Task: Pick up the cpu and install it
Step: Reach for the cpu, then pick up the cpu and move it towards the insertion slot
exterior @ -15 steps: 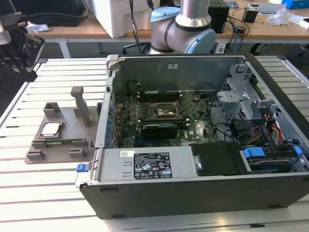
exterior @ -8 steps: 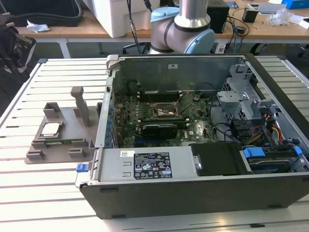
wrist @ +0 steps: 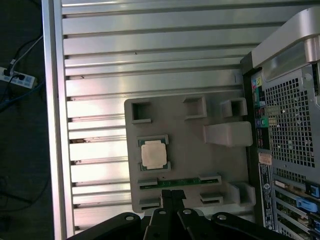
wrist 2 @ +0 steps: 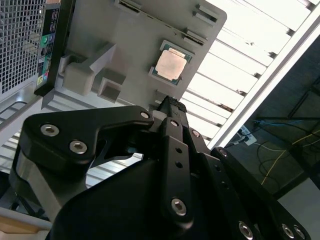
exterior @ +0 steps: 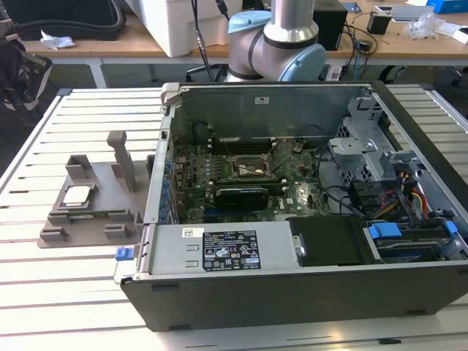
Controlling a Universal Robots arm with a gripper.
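Observation:
The cpu [exterior: 77, 194] lies flat in a recess of the grey plastic tray [exterior: 88, 223], at the exterior view's left beside the open computer case [exterior: 292, 292]. Both wrist views look down on the cpu [wrist 2: 171, 65] [wrist: 153, 154] and its silvery top. My gripper [wrist: 171, 194] hangs well above the tray [wrist: 195, 150], its black fingers pressed together with nothing between them. In the second wrist view the gripper [wrist 2: 167, 102] points toward the tray [wrist 2: 135, 45], just short of the cpu. Inside the case, the dark metal-framed socket [exterior: 252, 170] sits on the motherboard.
The tray has upright posts [exterior: 121, 157] and holds a green memory stick [wrist: 180, 181] in a slot. Case and tray rest on a slatted metal table [exterior: 73, 292]. Its edge [wrist: 55, 125] drops to a floor with cables. My arm [exterior: 281, 36] stands behind the case.

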